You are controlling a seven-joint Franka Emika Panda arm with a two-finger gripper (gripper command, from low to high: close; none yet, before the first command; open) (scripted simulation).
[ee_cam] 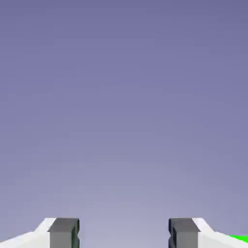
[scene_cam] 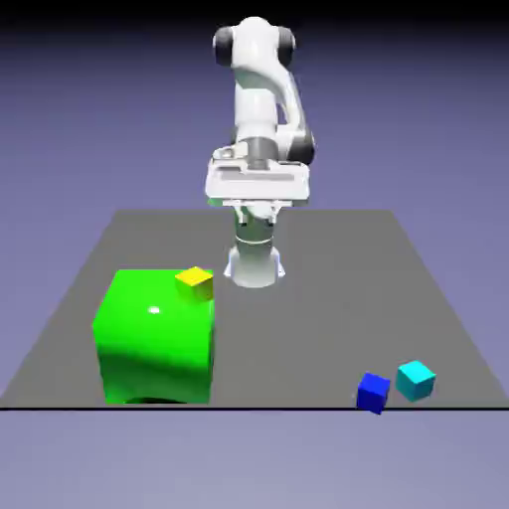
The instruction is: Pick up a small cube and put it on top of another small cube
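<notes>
The gripper is spread wide with nothing between its grey fingertips, only backdrop ahead, which looks to me like a ready pose before any reach. In the exterior view the white arm is folded high at upper centre, hand level, well clear of everything on the grey table.

The dark blue small cube sits at the lower right, right by the table's near edge, with the cyan small cube just beside it, the likely stacking partner. At lower left stands the big green cube, and a yellow small cube shows at its upper right corner; I can't tell whether it rests on top or behind.

The hand view misses both target cubes, catching only a green sliver at the lower right corner.
</notes>
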